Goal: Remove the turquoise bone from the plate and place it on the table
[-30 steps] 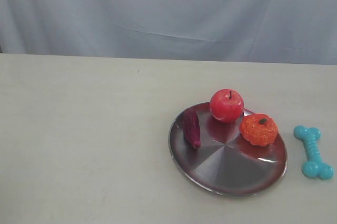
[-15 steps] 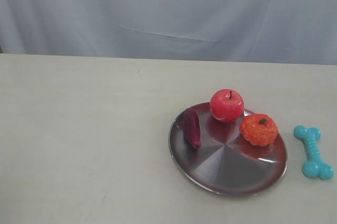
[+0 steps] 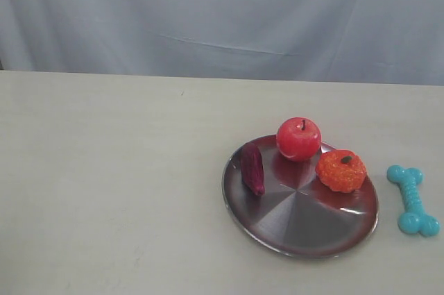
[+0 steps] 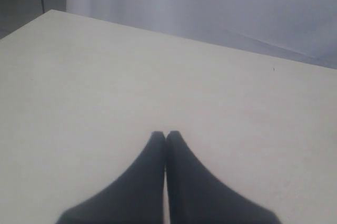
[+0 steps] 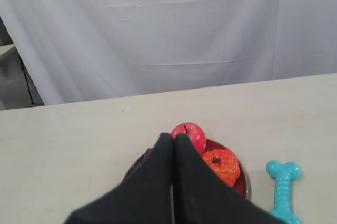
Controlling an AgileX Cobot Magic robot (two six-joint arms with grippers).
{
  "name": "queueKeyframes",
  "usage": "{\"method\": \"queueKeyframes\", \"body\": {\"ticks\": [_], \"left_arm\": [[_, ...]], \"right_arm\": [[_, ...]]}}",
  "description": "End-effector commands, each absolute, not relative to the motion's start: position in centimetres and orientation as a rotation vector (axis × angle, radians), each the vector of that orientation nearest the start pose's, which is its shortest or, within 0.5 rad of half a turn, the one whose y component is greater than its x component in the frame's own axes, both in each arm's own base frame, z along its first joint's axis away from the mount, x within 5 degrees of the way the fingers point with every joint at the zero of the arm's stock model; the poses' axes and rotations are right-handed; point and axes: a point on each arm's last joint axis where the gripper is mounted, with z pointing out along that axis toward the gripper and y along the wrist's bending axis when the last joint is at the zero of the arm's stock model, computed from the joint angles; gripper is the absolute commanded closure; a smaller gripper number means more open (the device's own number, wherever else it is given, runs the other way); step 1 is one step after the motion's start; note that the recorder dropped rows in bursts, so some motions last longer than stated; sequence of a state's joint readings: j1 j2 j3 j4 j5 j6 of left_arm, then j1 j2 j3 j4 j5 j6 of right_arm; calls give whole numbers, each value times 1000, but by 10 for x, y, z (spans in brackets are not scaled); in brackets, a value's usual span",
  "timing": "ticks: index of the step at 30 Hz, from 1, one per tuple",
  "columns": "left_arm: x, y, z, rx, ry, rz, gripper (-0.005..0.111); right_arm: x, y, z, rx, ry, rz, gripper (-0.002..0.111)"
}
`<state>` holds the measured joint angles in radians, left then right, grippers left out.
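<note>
- Turquoise rubbery bone toy (image 3: 413, 200) lies on the pale beige matte worktop (image 3: 104, 170), at 3 o'clock of the round shiny metal plate (image 3: 305, 218), clear of its rim.
- Left gripper (image 4: 166, 135): clenched, empty.
- Right gripper (image 5: 174, 137): clenched, empty.
- On the plate: red apple (image 3: 299, 139) at 12 o'clock, orange pumpkin (image 3: 340, 170) at 2, dark purple oblong item (image 3: 252, 168) at 10.

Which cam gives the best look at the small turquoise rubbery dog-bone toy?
Exterior view: the whole turquoise rubbery dog-bone toy lies unobstructed on the off-white table. Right wrist view crops one end at the frame edge; left wrist view misses it.
</note>
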<state>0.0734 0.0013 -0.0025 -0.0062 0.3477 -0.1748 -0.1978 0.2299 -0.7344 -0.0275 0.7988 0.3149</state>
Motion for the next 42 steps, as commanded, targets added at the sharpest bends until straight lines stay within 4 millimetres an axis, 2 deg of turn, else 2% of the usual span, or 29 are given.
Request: {"method": "queueKeyframes", "body": {"ticks": [1, 3, 9, 13, 16, 21, 28, 42], "left_arm": [[53, 4, 182, -232, 1812, -70, 107], [53, 4, 182, -232, 1812, -70, 107], [53, 4, 182, -232, 1812, -70, 107], [53, 4, 182, -232, 1812, -70, 107], [53, 4, 182, -232, 1812, -70, 107], [53, 4, 182, -232, 1812, -70, 107], [53, 4, 182, -232, 1812, -70, 107], [53, 4, 182, -232, 1812, -70, 107]], "right_arm": [[18, -8, 372, 404, 1627, 4, 109], [18, -8, 374, 400, 1612, 4, 109], [18, -12, 381, 318, 1550, -134, 109], [20, -12, 375, 218, 1498, -216, 109], [26, -11, 359, 148, 1472, -267, 109], [43, -11, 315, 74, 1468, -282, 109], [59, -12, 263, 72, 1456, -244, 109], [54, -13, 214, 109, 1504, -270, 109]]}}
